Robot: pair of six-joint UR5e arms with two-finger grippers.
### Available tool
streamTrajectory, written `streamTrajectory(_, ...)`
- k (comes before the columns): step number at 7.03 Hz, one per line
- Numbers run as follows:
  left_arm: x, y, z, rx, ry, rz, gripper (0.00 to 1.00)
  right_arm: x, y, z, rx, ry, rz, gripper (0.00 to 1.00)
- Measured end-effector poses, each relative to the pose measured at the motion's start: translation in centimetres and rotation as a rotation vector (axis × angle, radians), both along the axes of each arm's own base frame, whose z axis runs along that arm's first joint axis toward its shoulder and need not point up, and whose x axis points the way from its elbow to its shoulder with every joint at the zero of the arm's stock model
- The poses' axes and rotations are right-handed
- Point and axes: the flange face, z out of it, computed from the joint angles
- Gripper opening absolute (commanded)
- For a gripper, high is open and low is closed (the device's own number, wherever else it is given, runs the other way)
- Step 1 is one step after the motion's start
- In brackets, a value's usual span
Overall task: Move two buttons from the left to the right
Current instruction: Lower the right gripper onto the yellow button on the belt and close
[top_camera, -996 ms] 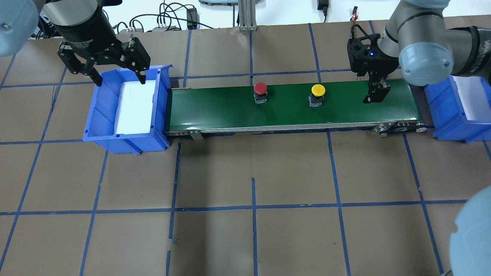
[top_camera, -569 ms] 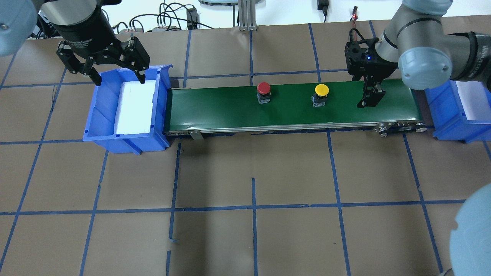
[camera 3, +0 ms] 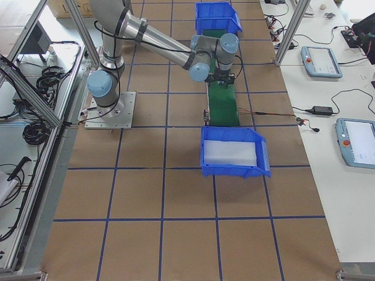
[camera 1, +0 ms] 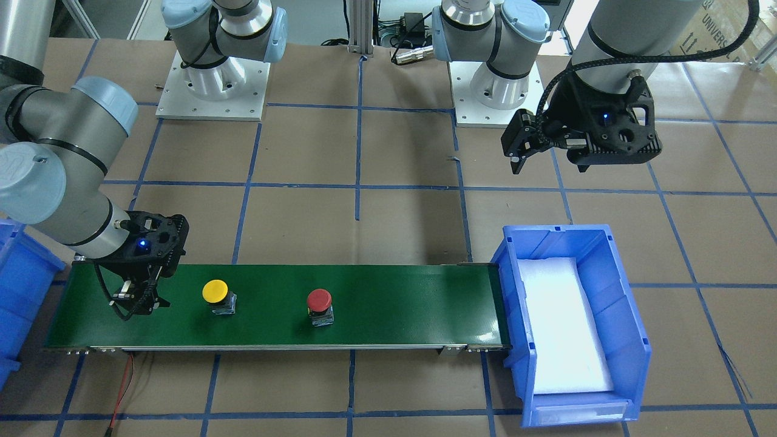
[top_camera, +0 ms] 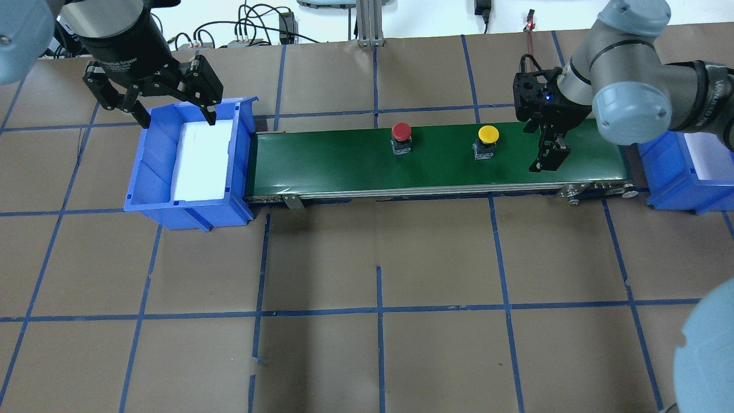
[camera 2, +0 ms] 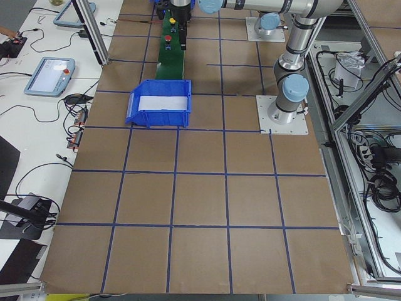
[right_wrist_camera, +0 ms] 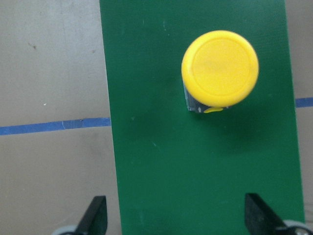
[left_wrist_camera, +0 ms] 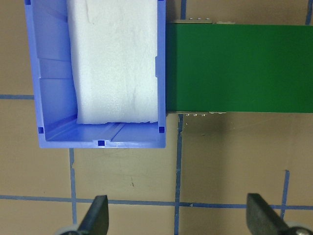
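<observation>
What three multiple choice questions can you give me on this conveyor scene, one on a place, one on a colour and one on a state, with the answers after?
1. Where do the yellow button and the red button stand?
A. In a bin
B. On the green belt
C. On the bare table

2. Which cap colour is nearer the right gripper?
A. Yellow
B. Red
C. Blue

3. What is the state of the right gripper?
A. Shut on the red button
B. Shut on the yellow button
C. Open, holding nothing

Answers:
1 B: both bases sit on the green belt in the overhead view.
2 A: the yellow button is between the red button and the right gripper.
3 C: the right wrist view shows its fingers wide apart, with the yellow button beyond them, untouched.
</observation>
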Motion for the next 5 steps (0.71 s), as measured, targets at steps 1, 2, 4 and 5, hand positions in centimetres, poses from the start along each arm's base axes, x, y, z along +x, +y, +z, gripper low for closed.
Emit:
streamTrajectory(1,0.04,-0.03,-0.01,0.000,-0.004,0.000,1.00,0.10,0.01,0.05,-0.001,0.001,0.002,1.00)
streamTrajectory(2,0.09,0.02,0.08,-0.002,-0.008,-0.001,1.00,0.22,0.01,0.11,-0.003,0.003,0.004,1.00)
streamTrajectory(4,0.16,0.02,0.13,-0.003,-0.014,-0.001,1.00,0.33,-0.17,0.39,-0.023,0.012,0.007,1.00)
streamTrajectory(5,0.17,0.04,0.17,-0.004,-0.014,-0.001,1.00,0.53,-0.23,0.48,-0.031,0.014,0.009,1.00)
